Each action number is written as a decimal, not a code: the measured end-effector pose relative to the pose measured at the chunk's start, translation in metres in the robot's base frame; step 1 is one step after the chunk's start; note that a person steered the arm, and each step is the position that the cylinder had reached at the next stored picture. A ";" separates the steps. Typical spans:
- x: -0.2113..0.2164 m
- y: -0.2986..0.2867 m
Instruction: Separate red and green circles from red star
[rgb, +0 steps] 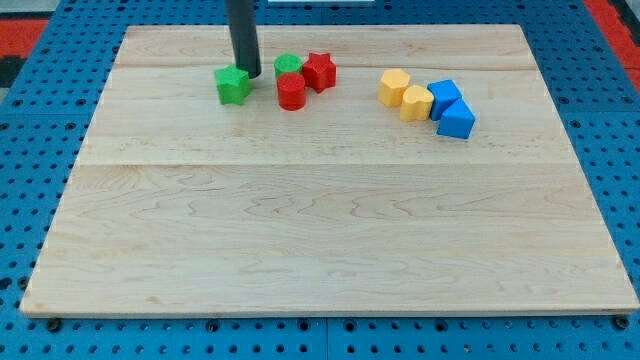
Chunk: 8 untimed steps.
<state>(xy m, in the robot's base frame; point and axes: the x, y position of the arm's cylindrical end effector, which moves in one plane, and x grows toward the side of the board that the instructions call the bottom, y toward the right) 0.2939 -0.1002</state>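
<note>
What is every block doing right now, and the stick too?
My tip: down beside the green star.
Green star: alone, touching my tip.
Green circle: against the red circle.
Red circle: touching the red star.
Red star: not yet separated.
Yellow blocks: paired.
Blue blocks: paired.

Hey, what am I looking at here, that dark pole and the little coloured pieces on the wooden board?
There is one picture, from a camera looking down at a wooden board. The dark pole is a robot arm's rod; it has no hand and holds nothing, it only pushes. My tip sits just right of a green star, left of a green circle. A red circle sits just below the green one, and a red star touches them on the right. Further right lie two yellow blocks and two blue blocks.
</note>
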 end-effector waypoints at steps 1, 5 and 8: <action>-0.022 0.002; 0.037 0.049; 0.003 0.061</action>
<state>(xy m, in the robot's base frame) 0.2968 -0.0394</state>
